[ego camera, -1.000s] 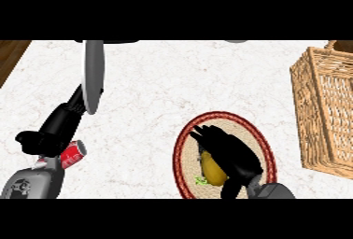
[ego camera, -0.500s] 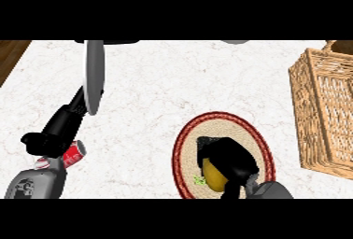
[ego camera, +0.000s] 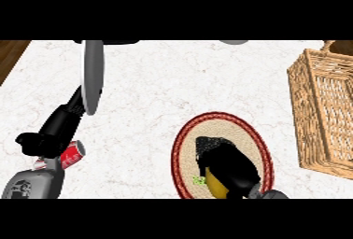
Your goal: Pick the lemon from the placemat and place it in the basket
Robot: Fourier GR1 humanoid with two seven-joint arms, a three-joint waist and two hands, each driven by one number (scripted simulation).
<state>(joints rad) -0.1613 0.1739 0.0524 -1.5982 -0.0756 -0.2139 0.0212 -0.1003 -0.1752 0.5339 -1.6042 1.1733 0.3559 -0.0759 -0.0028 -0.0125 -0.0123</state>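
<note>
- Lemon (ego camera: 215,186): lies on the round placemat (ego camera: 186,149) at the lower centre of the frame, mostly hidden under the right hand (ego camera: 224,161), whose black fingers curl over its top; only its yellow lower left side shows.
- Left hand (ego camera: 59,128), at the left of the frame: fingers straight, above a red can (ego camera: 71,155) whose writing cannot be read.
- Wicker basket (ego camera: 324,107): at the right edge of the white tabletop (ego camera: 179,79), well apart from the lemon.

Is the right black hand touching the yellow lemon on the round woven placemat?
Touching. Head view: the right black hand curls over the yellow lemon, covering most of it, on the round woven placemat.
</note>
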